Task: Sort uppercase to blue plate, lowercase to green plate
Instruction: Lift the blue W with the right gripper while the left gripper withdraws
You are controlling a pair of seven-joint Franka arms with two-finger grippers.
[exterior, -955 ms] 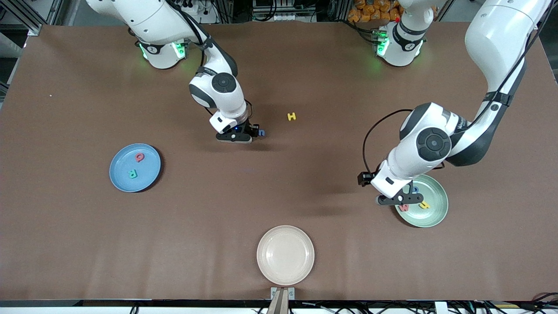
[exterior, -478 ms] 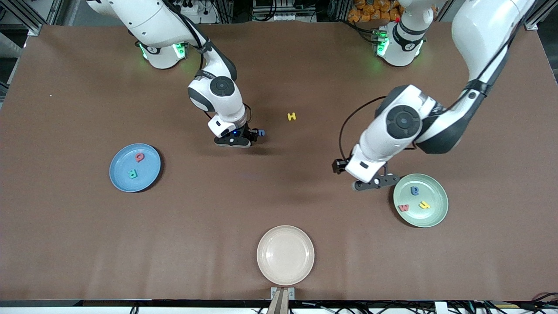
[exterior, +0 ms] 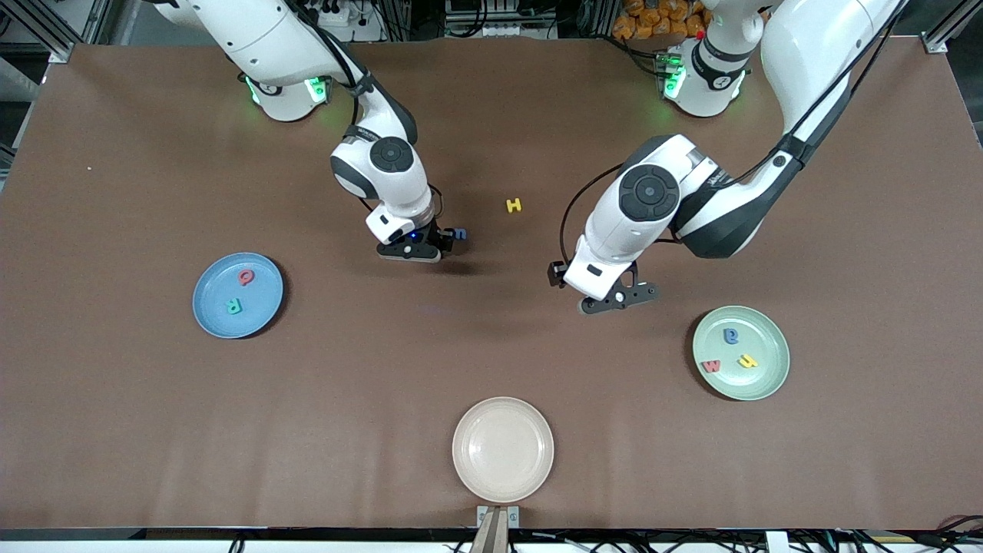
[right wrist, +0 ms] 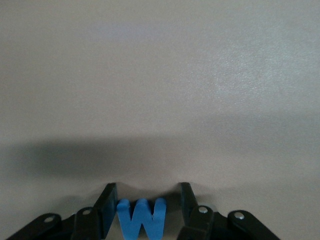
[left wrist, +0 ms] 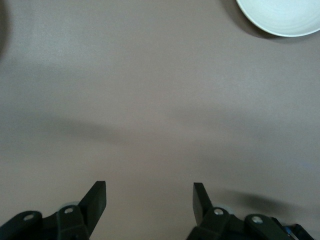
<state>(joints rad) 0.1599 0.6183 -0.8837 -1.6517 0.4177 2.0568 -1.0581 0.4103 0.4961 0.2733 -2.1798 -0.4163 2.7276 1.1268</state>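
Here, the blue plate [exterior: 237, 296] carries red Q [exterior: 245, 276] and teal R [exterior: 233, 306]; the right end effector [exterior: 438, 244] is open around blue W [right wrist: 141, 218] — uppercase, bound there. Yellow H [exterior: 514, 205] waits on the desk [exterior: 491, 338]. The left end effector [exterior: 623, 295] hangs agape, empty — the green plate [exterior: 768, 380] holds red w [exterior: 712, 366].

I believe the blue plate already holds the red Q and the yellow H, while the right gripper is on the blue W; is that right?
Not quite: the blue plate holds the red Q and the teal-green R, as the front view shows. The yellow H lies on the table. The right gripper is indeed on the blue W, but not yet closed.
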